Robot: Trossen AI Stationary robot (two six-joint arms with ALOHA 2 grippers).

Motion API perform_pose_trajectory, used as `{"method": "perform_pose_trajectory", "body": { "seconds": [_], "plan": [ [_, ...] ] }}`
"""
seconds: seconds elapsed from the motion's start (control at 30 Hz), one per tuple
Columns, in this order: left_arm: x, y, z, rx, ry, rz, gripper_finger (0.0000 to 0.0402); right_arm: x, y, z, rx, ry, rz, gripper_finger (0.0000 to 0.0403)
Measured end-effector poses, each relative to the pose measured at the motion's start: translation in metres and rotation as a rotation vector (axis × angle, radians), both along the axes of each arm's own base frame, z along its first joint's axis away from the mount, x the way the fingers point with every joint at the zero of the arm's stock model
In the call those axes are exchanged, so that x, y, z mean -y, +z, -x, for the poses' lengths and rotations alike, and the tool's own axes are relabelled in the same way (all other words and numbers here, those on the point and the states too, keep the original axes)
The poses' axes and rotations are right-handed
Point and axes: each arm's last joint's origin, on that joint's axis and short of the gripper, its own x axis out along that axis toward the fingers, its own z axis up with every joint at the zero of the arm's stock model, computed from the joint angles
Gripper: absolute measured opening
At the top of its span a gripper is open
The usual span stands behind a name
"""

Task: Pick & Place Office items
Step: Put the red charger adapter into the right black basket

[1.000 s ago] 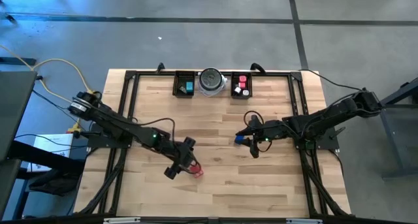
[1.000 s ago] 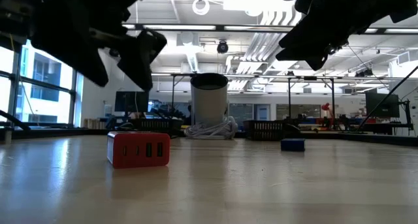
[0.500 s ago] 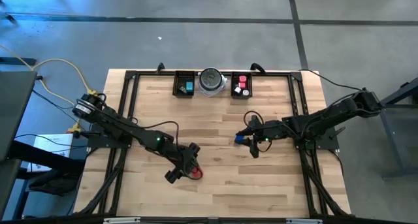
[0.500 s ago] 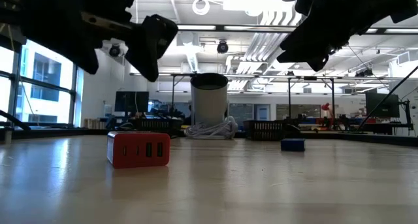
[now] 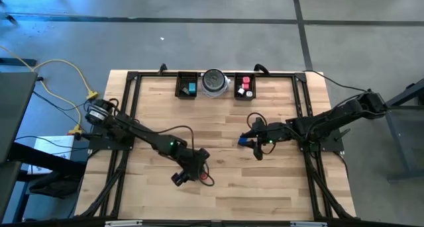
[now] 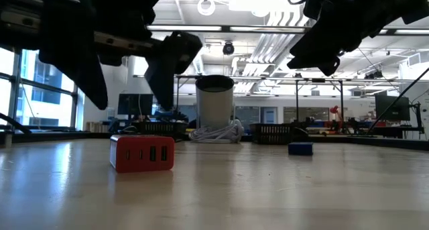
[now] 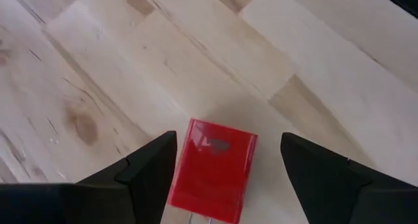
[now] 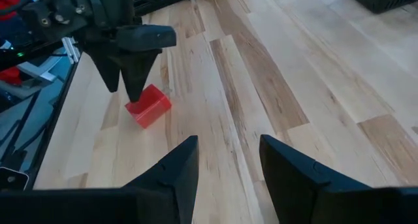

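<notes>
A red block (image 7: 212,172) lies flat on the wood table; it also shows in the low view (image 6: 142,153) and the right wrist view (image 8: 149,106). My left gripper (image 7: 225,178) hovers open just above it, one finger on either side, clear of it (image 6: 127,89). A small blue block (image 5: 244,141) rests on the table by my right gripper (image 5: 256,146), which hangs open above the table (image 8: 228,175). Teal, red, pink and white pieces sit in the two black trays.
Two black trays (image 5: 180,87) (image 5: 237,85) and a tall pale round container stand along the far edge. A black frame (image 5: 132,108) borders the table on both sides. Bare wood lies between the arms and along the near edge.
My left gripper has moved toward the table's near-right, turned, and come down over the red block, so its open fingers now stand on either side of it. The red block and the blue block have stayed in place.
</notes>
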Motion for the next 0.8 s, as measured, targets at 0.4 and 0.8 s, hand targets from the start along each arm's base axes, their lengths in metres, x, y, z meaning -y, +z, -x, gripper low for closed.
{"method": "perform_pose_trajectory", "body": {
  "seconds": [0.4,0.8],
  "plan": [
    [-0.009,-0.009,-0.004,-0.055,-0.004,0.028,0.0268,-0.007,0.000,0.002,-0.004,0.027,0.001,0.0149],
    [-0.007,-0.021,-0.006,-0.067,-0.052,-0.001,0.0268,-0.007,0.000,0.002,-0.003,0.026,-0.001,0.0149]
  ]
}}
